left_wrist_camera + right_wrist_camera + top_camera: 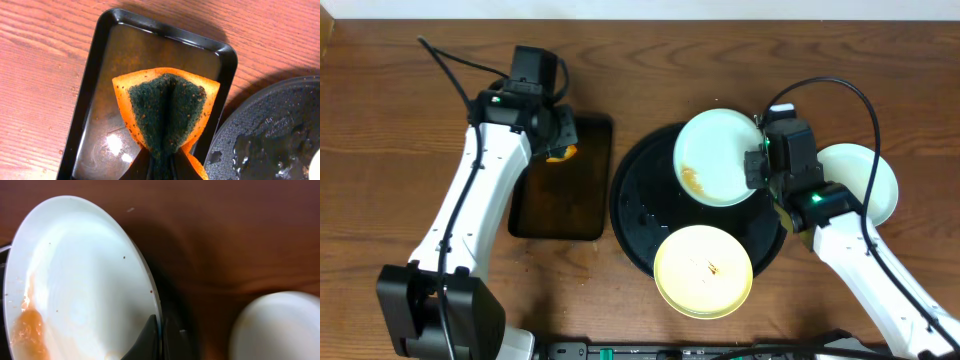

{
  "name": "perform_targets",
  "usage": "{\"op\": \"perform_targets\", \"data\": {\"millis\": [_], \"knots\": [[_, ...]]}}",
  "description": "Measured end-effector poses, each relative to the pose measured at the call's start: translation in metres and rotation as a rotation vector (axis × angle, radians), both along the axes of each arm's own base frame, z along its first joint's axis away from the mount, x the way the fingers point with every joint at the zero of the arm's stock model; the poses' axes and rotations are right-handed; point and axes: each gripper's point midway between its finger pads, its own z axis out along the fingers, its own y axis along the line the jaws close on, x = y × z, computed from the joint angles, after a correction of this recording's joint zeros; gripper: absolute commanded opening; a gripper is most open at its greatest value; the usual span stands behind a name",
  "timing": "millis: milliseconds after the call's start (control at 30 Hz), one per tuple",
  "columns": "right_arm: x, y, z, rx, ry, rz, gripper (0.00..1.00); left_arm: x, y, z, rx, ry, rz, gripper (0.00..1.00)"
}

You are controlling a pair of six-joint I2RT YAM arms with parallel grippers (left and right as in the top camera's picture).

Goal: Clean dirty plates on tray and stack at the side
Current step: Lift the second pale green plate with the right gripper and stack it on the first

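My right gripper (757, 165) is shut on the rim of a mint-white dirty plate (718, 158) with an orange smudge, holding it tilted above the round black tray (638, 215); the wrist view shows the plate (80, 280) pinched between my fingers (160, 330). A pale yellow dirty plate (703, 271) with small dark marks lies on the tray's front rim. Another mint-white plate (865, 180) lies on the wood at the right, also in the right wrist view (275, 325). My left gripper (560, 140) is shut on an orange sponge with a green scouring face (167, 110).
A rectangular dark tray (560, 200) holding a film of water lies left of the round tray, under the sponge (120, 60). The round tray's wet surface shows in the left wrist view (270, 135). Bare wood-grain tabletop (380, 150) surrounds everything.
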Motion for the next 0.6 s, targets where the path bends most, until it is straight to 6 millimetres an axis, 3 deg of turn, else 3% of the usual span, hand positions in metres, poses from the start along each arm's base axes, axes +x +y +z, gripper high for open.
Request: {"op": "perform_targets", "data": {"millis": [167,467,600], "knots": [[0.001,-0.008,0.032,-0.239,-0.127,-0.019,0.01,0.002,0.004,0.0,-0.013,-0.003,0.015,0.09],[-0.011,0.031,0.07,-0.583,-0.268,0.088,0.01,0.002,0.002,0.001,-0.027,-0.003,0.01,0.09],[-0.012,0.028,0.085,-0.653,-0.31,0.05,0.01,0.002,0.002,0.001,-0.029,-0.003,0.01,0.09]]}}
